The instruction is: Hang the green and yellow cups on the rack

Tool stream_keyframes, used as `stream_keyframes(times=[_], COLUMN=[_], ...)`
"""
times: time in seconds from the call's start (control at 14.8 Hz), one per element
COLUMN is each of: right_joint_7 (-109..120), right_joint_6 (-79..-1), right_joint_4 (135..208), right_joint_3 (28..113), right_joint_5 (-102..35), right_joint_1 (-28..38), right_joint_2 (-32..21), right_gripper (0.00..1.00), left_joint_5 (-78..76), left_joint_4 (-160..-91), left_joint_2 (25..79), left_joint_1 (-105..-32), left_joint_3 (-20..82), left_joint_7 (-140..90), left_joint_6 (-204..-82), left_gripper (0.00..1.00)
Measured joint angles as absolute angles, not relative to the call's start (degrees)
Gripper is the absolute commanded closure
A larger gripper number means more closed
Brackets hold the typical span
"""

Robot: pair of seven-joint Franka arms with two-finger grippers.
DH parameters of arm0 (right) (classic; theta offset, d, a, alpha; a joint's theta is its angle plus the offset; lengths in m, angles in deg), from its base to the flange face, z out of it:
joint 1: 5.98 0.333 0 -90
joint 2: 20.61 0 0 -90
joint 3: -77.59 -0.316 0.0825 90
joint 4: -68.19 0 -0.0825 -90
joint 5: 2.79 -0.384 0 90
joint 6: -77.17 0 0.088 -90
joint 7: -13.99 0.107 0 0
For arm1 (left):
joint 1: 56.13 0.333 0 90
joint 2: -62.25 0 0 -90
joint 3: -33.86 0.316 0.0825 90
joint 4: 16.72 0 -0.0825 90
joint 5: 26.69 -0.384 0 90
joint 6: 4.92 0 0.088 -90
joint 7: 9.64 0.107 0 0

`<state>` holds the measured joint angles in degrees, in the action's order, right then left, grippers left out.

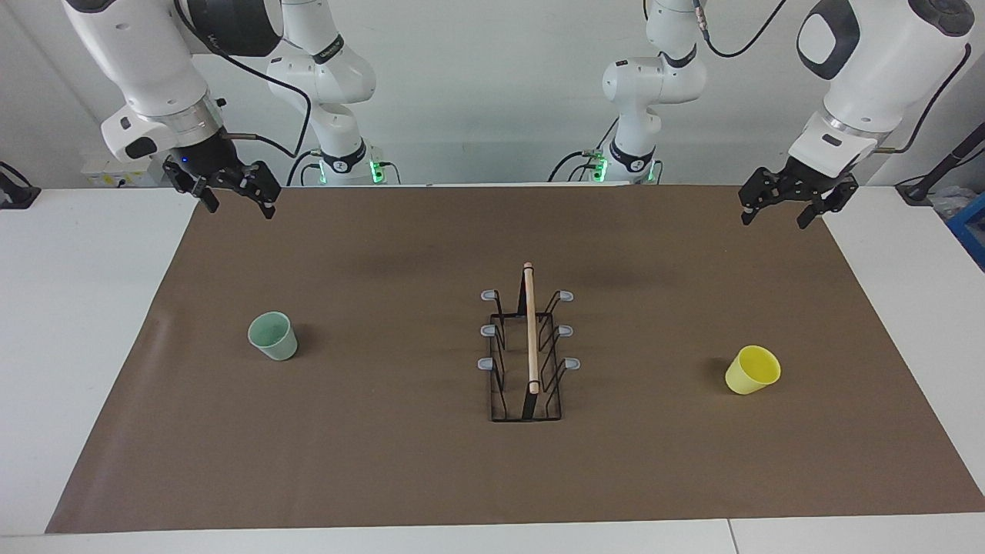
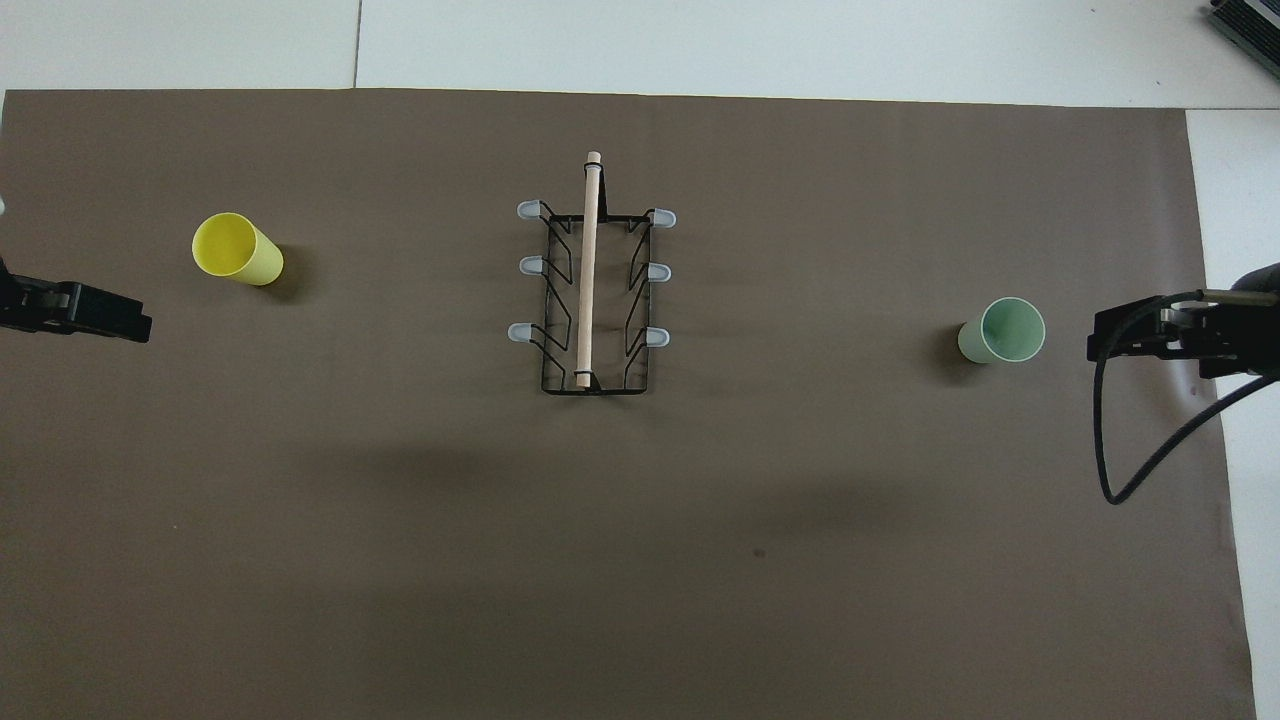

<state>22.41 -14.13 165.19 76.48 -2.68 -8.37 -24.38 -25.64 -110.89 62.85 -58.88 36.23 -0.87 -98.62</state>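
The pale green cup (image 1: pixel 273 336) stands upright, mouth up, on the brown mat toward the right arm's end; it also shows in the overhead view (image 2: pixel 1003 330). The yellow cup (image 1: pixel 752 370) stands upright toward the left arm's end, also in the overhead view (image 2: pixel 237 248). The black wire rack (image 1: pixel 527 346) with its wooden rod and grey-tipped prongs stands mid-table between them (image 2: pixel 590 290), with nothing on its prongs. My right gripper (image 1: pixel 238 208) hangs open and empty over the mat at its own end (image 2: pixel 1105 340). My left gripper (image 1: pixel 776 219) hangs open and empty over the mat at its end (image 2: pixel 120 322).
The brown mat (image 1: pixel 385 462) covers most of the white table (image 1: pixel 77 308). A black cable (image 2: pixel 1110 450) loops down from the right wrist. A blue box (image 1: pixel 973 231) sits off the table's edge at the left arm's end.
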Motion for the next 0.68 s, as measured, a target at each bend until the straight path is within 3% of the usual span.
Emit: stream_keyframes(times=[0.68], right_joint_7=[21.26], right_joint_6=[-14.1], right_joint_4=[165.26], right_joint_3=[76.08], right_joint_5=[-2.63], right_joint_1=[-8.35], right_joint_2=[-24.38], right_gripper=[0.0], left_joint_5=[-25.64], left_joint_4=[-110.89], left_joint_2=[63.32], left_joint_1=[-58.81], left_joint_3=[36.15], left_joint_7=[-0.88], left_joint_6=[-98.15], left_gripper=[0.0])
